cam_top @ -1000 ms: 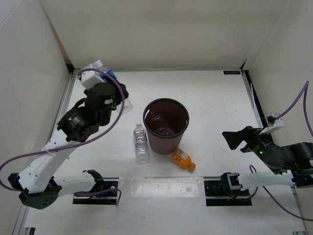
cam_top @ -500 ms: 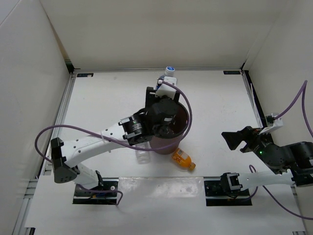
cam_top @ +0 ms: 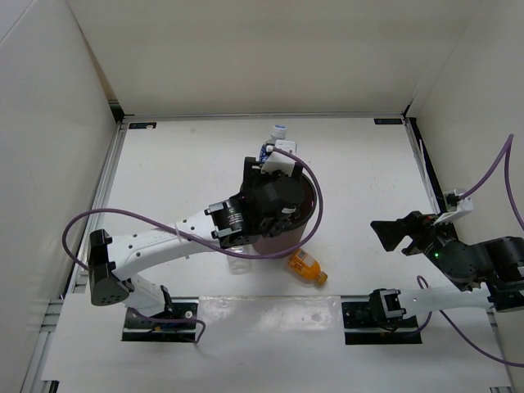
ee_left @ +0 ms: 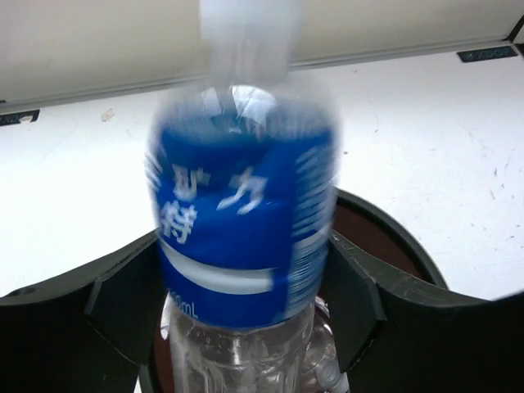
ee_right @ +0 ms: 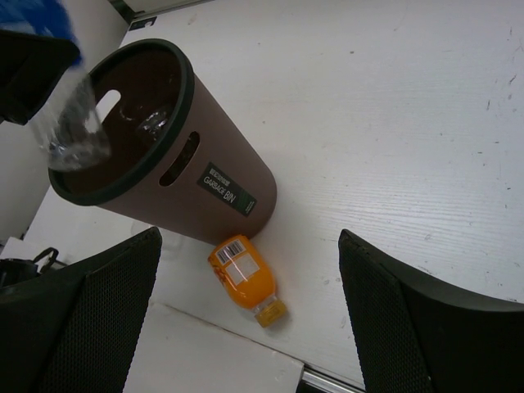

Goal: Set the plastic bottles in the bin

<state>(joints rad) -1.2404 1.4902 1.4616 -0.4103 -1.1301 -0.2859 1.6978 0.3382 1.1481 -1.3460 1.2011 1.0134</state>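
My left gripper (cam_top: 273, 157) hangs over the round dark brown bin (cam_top: 310, 205). The clear bottle with the blue label (ee_left: 241, 221) stands cap up between its spread fingers (ee_left: 123, 303) and is blurred, sliding down toward the bin's mouth (ee_left: 393, 254). Its cap shows in the top view (cam_top: 279, 129), its clear base in the right wrist view (ee_right: 70, 131). A clear bottle (ee_right: 151, 121) lies inside the bin (ee_right: 176, 176). The orange bottle (cam_top: 306, 266) lies against the bin's foot, also in the right wrist view (ee_right: 243, 278). My right gripper (cam_top: 395, 232) is open and empty, far right.
Another clear bottle (cam_top: 237, 259) lies left of the bin, mostly hidden under my left arm. White walls close in the table on three sides. A white strip runs along the near edge between the arm bases.
My left arm swung from the far left corner to above the bin, carrying the blue-label bottle. In the last half second the bottle slid lower between the fingers. The right arm has not moved.
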